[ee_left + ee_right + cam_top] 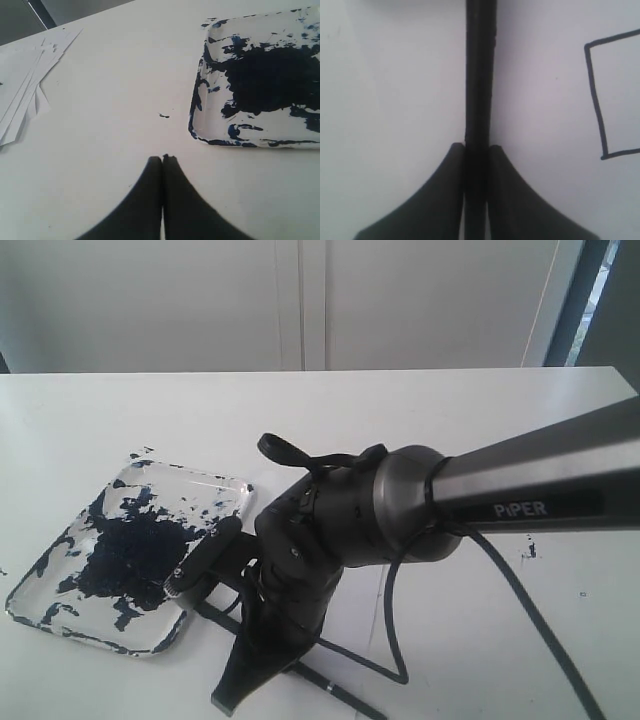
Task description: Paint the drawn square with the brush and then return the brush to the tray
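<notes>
The right claw (477, 147) clamps the brush (480, 75), whose handle runs straight out between its fingers, with the unpainted square (617, 97) close alongside. The left claw (162, 157) rests closed and empty near the paint-smeared tray (200, 132). The right arm (540, 475) reads "PiPER".

Exterior high over table (80, 410), right wrist view close above it, left looking across from well above, exterior and left share tray (210, 488)
</notes>
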Robot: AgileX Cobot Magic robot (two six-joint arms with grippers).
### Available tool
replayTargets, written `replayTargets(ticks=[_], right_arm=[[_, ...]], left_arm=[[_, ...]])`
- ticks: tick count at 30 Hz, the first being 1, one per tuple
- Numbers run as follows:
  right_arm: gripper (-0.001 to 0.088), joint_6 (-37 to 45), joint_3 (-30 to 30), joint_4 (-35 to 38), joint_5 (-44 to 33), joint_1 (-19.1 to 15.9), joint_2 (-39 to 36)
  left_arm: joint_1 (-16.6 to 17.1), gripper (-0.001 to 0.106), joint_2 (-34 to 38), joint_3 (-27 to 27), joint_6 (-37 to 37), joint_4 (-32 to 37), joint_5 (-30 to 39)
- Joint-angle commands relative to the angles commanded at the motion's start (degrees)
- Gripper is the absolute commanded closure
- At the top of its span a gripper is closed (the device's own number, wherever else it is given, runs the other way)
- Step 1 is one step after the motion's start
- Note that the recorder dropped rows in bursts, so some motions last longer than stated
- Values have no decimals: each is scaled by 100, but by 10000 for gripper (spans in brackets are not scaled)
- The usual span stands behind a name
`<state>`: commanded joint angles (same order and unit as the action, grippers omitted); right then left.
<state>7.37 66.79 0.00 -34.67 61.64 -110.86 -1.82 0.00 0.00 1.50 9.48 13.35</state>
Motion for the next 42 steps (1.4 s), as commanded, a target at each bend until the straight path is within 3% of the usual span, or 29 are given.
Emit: replayTargets(ticks=[6,10,16,23,30,42], right_arm=[[868,0,0,-249,-181,201,410],[868,-158,0,-828,-375,334,688],[868,-1474,227,-3128,-1550,533,901],[868,-1483,738,-4367,-2879,738,880],[868,-867,1072,-4465,-3466,761,487],[868,-737,1575,-4501,-3168,856,-490]], left_arm=[[0,1053,0,0,0,0,0],[0,1053,0,0,0,0,0],[0,1053,0,0,0,0,0],[0,1053,0,0,0,0,0],[0,1053,0,0,0,0,0],[0,1053,0,0,0,0,0]])
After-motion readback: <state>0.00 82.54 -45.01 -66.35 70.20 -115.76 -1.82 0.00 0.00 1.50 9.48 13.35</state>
